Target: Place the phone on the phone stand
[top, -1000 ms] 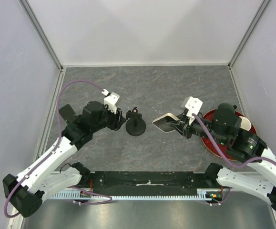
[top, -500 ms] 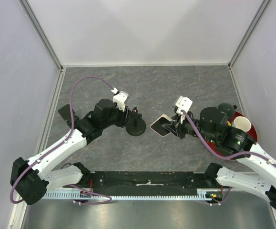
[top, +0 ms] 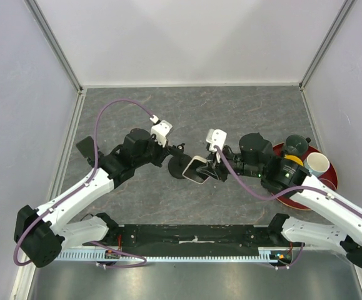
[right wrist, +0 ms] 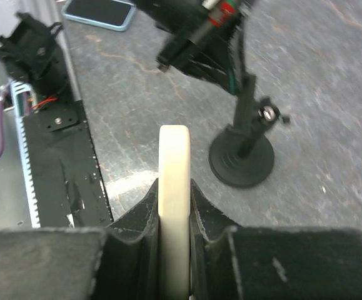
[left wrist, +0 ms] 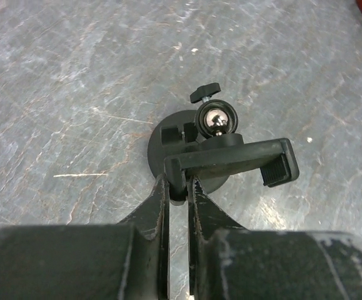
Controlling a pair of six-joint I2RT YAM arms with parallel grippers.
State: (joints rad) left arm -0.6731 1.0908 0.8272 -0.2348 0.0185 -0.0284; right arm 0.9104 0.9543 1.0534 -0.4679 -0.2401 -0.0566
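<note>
Since a second ago the right arm has moved a little to the left, bringing the phone (right wrist: 174, 156) from near the middle of the table up to the phone stand. The left gripper (left wrist: 177, 187) has closed in that time.

Seen from above, the phone is tilted and off the table, just right of the phone stand (left wrist: 231, 159) and overlapping the edge of its round base. It is not on the stand. The right gripper (right wrist: 174, 195) is clamped on the phone's lower part. In the right wrist view the cream case stands edge-on at centre frame between the two fingers, with the stand to its right.

In the left wrist view the left fingers (left wrist: 160, 203) are pinched together on the left end of the stand's black holder bar, at lower centre. The shiny ball joint and the base sit just above them in the frame.

At the right of the top view the tray holds a dark mug (top: 296, 145) and a white cup (top: 318, 164). A blue-edged phone (right wrist: 99, 12) lies flat at the upper left of the right wrist view.
</note>
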